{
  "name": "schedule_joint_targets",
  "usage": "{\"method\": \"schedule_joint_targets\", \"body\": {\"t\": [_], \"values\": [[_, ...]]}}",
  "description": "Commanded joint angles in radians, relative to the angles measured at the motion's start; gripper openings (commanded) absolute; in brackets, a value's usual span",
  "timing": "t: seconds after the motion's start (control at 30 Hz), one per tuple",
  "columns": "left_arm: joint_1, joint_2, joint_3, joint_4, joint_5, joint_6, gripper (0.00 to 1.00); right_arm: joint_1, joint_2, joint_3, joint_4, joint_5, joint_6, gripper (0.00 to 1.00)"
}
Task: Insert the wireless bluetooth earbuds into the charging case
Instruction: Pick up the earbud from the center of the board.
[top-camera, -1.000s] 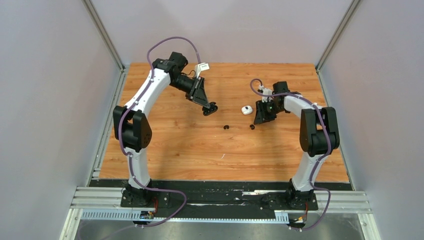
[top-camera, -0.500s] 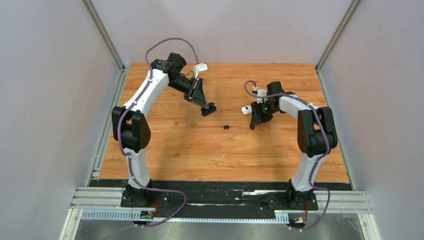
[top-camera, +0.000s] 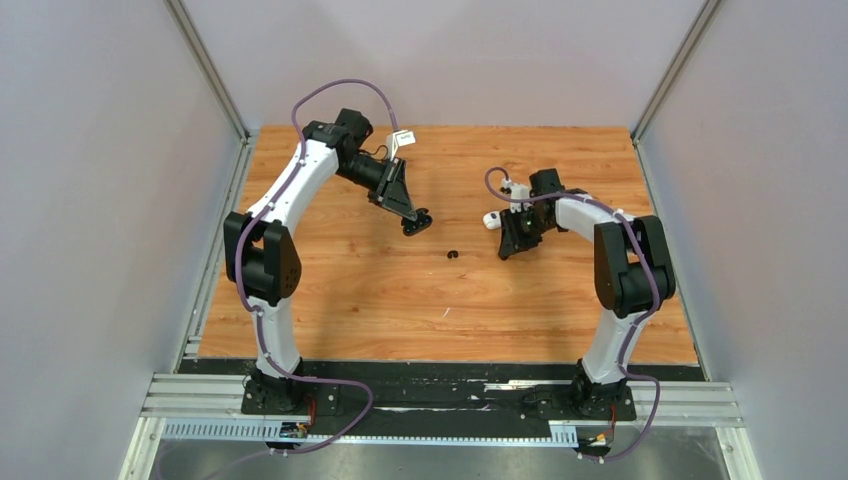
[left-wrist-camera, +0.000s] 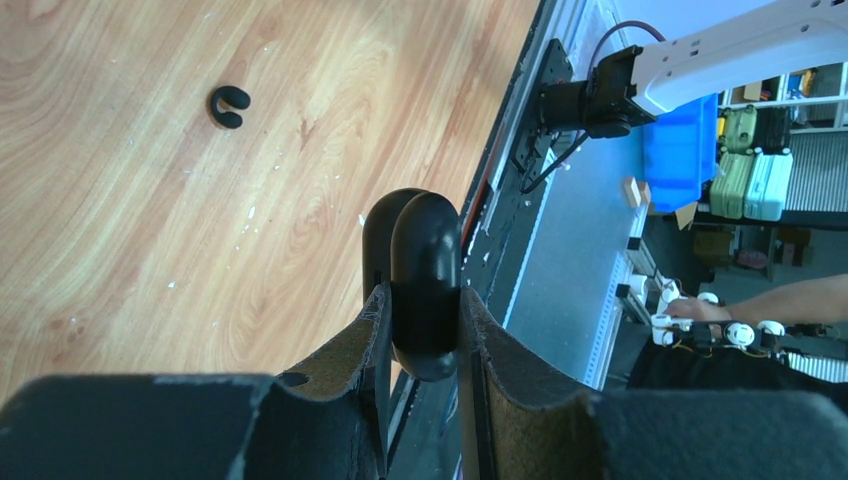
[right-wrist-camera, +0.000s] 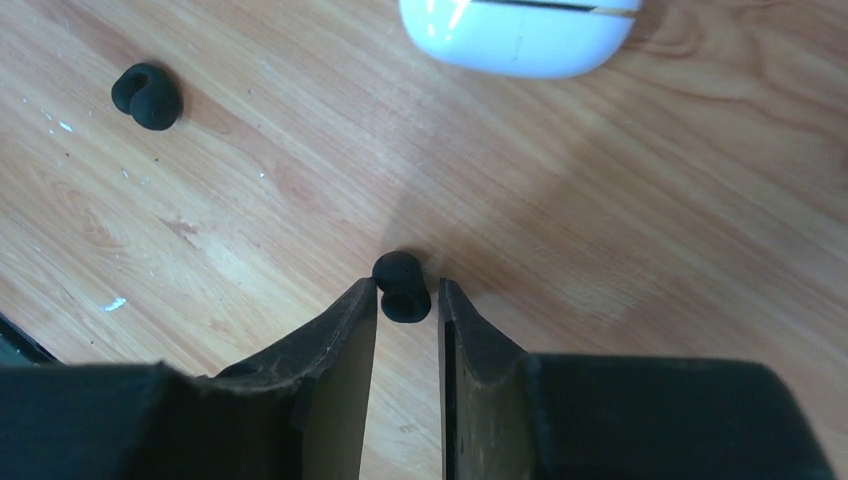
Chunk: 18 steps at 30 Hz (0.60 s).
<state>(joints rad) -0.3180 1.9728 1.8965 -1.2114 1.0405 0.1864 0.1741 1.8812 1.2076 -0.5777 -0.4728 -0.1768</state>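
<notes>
My left gripper (top-camera: 411, 214) (left-wrist-camera: 421, 292) is shut on a black charging case (top-camera: 421, 222) (left-wrist-camera: 424, 235) and holds it above the table's back middle. My right gripper (top-camera: 506, 250) (right-wrist-camera: 408, 284) is down at the table, its narrow jaws on either side of a black earbud (right-wrist-camera: 401, 290) that lies at the fingertips. A second black earbud (top-camera: 452, 254) (right-wrist-camera: 148, 96) (left-wrist-camera: 229, 106) lies on the wood to the left of it. A white charging case (top-camera: 491, 219) (right-wrist-camera: 520, 35), closed, lies just beyond the right gripper. No white earbuds show.
The wooden table (top-camera: 350, 300) has grey walls on the left, right and back. A tiny white fleck (top-camera: 447, 311) lies on the near middle. The arm bases and a black rail (top-camera: 440, 385) run along the near edge.
My right gripper has moved left and down over the black earbud near the white case, which now sits between its fingertips. The left arm with the black case has barely shifted.
</notes>
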Motion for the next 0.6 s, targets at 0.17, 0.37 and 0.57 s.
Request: {"method": "schedule_joint_targets", "body": {"t": [0.17,0.37,0.57], "values": [[0.005,-0.070,-0.022,0.007,0.025,0.032,0.00,0.021,-0.041,-0.022,0.012,0.045,0.010,0.19],[0.005,-0.072,-0.032,0.012,0.033,0.031,0.00,0.021,-0.064,-0.004,0.001,0.041,-0.001,0.30],[0.005,-0.071,-0.038,0.022,0.036,0.025,0.00,0.022,-0.052,0.014,0.011,0.048,-0.009,0.31]]}}
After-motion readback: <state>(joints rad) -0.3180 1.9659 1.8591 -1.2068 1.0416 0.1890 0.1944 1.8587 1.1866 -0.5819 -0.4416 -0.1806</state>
